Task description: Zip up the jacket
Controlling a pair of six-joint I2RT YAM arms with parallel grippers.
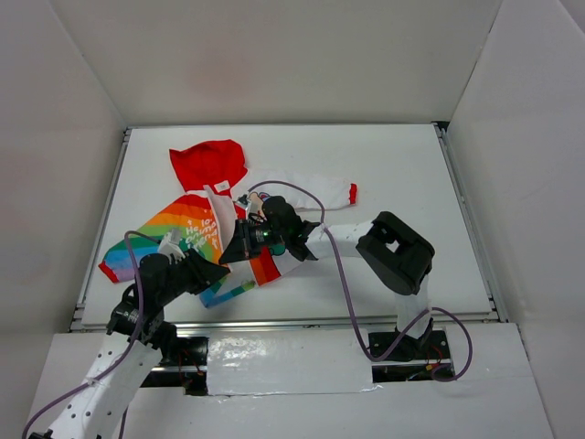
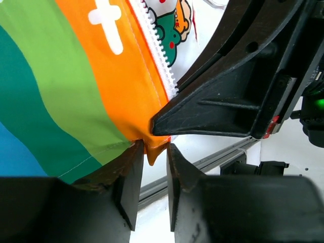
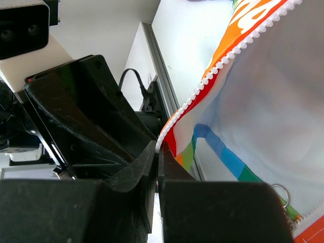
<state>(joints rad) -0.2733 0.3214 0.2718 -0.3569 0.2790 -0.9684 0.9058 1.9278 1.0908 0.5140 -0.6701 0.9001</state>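
Our left gripper (image 2: 152, 169) is closing on the jacket (image 1: 196, 229) at its orange hem corner; our right gripper (image 3: 158, 157) is clamped on the zipper (image 3: 212, 76) edge just beside it, at the table's (image 1: 411, 165) near side.

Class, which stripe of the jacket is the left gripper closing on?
The orange stripe, beside the zipper teeth; its hem corner alone sits inside the left gripper.

I see 2 arms built alike. The left arm (image 1: 105, 389) has a white link dotted with small holes, and the right arm (image 1: 395, 251) has a blocky black joint housing. A purple cable (image 1: 343, 279) trails along each. The left gripper (image 2: 152, 152) and right gripper (image 3: 158, 152) have matte black, wedge-shaped fingers. I also spot 1 green light (image 2: 318, 104), 1 small red mark (image 2: 274, 126) and a white camera housing (image 3: 25, 25).
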